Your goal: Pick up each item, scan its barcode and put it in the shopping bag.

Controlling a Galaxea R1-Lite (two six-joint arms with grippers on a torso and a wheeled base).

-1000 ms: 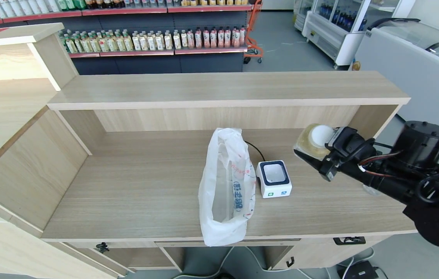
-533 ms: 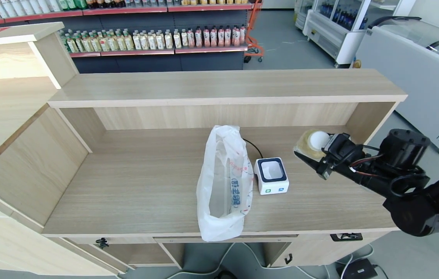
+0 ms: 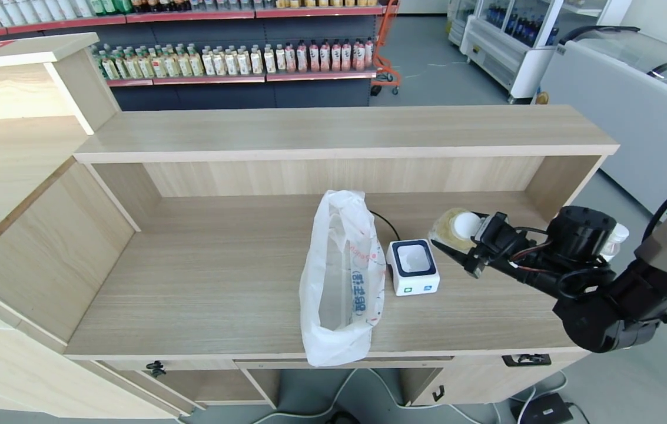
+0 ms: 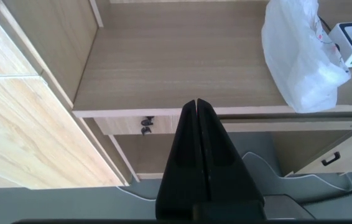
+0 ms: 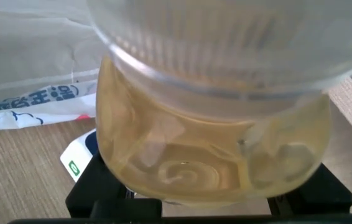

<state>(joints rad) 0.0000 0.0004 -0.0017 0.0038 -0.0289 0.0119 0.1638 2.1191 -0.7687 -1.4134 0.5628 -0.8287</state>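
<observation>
Between the fingers of the right gripper (image 3: 455, 237) sits the jar (image 3: 454, 227): clear wall, pale yellow contents, white lid. Jaws are clamped on its body from both sides; lid end lies toward the wrist, base points away from it.

**Handling (est.)**
- Wall looks rigid and smooth, so expect slip risk, esp. if the jar is rotated for the scan.
- Contents fill most of the body, so treat as moderately heavy for its bulk.
- Breakage risk can't be told: glass vs. plastic isn't clear.
- Best hold approx. mid-body, as now; avoid gripping the lid.

**Near the hand**
- Scanner (image 3: 412, 266): just beside the fingertips, lower, apart from the jar, window facing up. Its cable (image 3: 381, 221) runs off behind it.
- Shopping bag (image 3: 342, 277): past the scanner from the hand, touching it, upright, mouth open.
- Left gripper (image 4: 196, 102): fingers pressed together, nothing held, out beyond the counter's front edge, well apart from the bag.

**Surface and room**
- Counter (image 3: 221, 282): pale wood grain, flat, raised ledge on the side beyond the hand.
- Shop floor behind: shelves (image 3: 239, 59) of bottles, chest freezers (image 3: 621, 76).
</observation>
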